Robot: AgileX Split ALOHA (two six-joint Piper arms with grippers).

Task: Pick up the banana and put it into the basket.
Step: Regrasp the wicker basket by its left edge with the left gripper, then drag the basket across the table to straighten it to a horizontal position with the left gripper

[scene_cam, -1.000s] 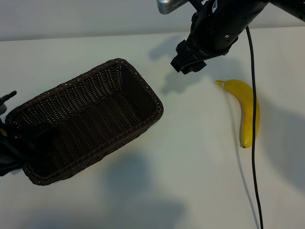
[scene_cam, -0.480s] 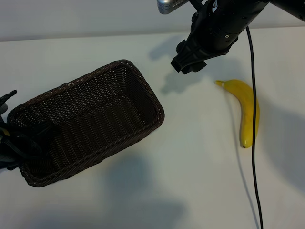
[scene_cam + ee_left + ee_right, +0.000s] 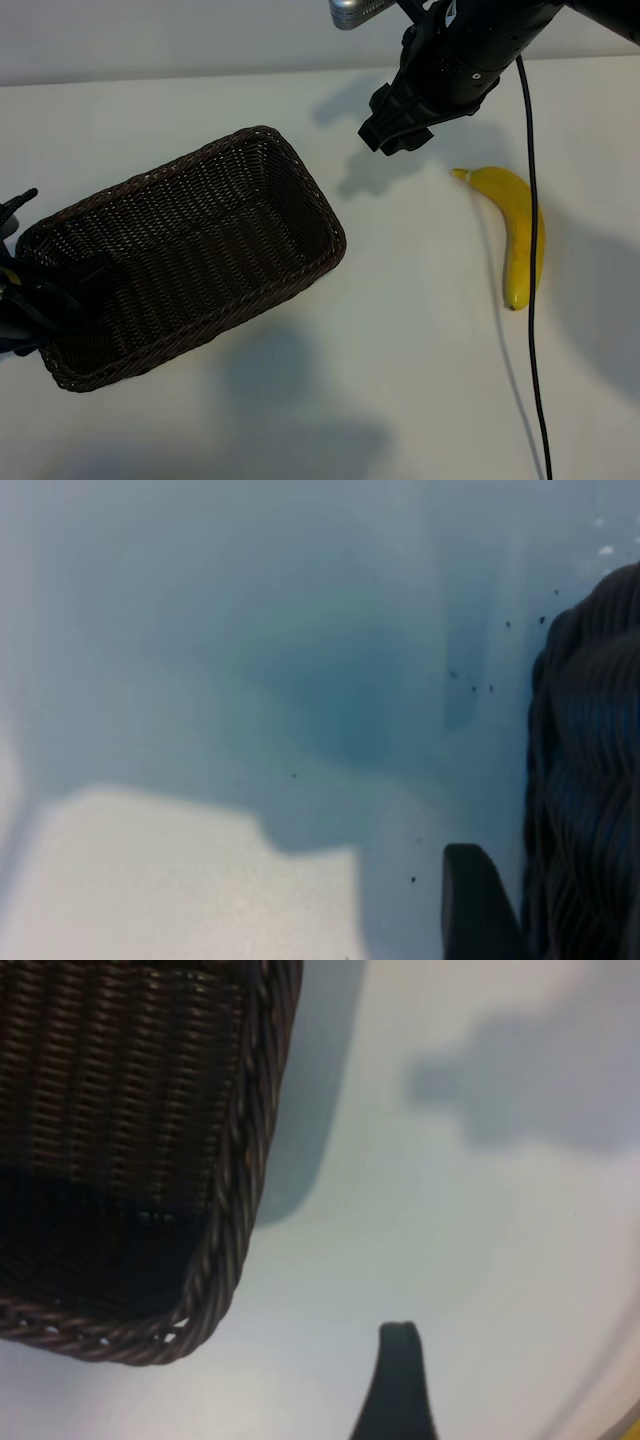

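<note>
White tabletop fills the scene, matte and bare apart from two things and the shadows of the arms. Judging by how they lie, the task has hardly begun: the banana rests flat on the tabletop on the right side of the exterior view, untouched, and the basket sits well apart from it on the left side, lying at an angle, with nothing inside it. Reaching, grasping, carrying across and setting down all remain to be done.

Above the middle of the tabletop, between basket and banana, hangs the right hand, pointing steeply downward. Its fingers are spread and hold nothing. The banana's stem tip points up toward this hand, with the rest of the fruit curving away from it toward the viewer; the hand is near that tip but clearly off to one side and raised, not over the fruit. In the right wrist view one dark fingertip shows against bare tabletop, with a rounded corner of the basket close by and only a bit of the banana in the bottom right corner, so the hand looks aimed short of its target.

At the basket's far left end sits the left hand, its fingers clenched on the braided rim there, apparently steadying it. The left wrist view shows only wicker at one edge and a single finger.
</note>
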